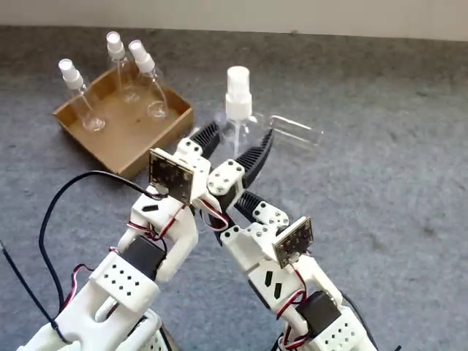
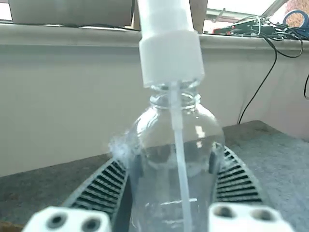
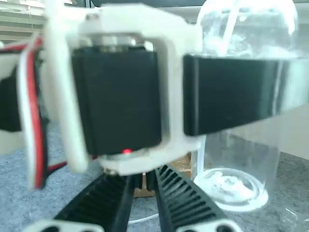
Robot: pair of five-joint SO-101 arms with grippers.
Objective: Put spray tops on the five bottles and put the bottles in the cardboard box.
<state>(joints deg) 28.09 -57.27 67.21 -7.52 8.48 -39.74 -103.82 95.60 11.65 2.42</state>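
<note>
The capping step looks nearly done. The left gripper (image 2: 171, 166) clamps the clear bottle (image 2: 174, 140) just beside the cardboard box (image 1: 157, 150). The bottle stands upright, long axis vertical, spray top (image 2: 169, 53) uppermost and perhaps not fully seated. Next it needs pressing home, then carrying into the box. The right gripper (image 3: 145, 186) is closed, holding nothing.

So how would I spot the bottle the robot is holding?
Find the cardboard box on the grey table. Beside it, one clear bottle stands upright between the black fingers of the left gripper. It alone is held; three bottles stand in the box, another bottle lies flat without a top.
</note>
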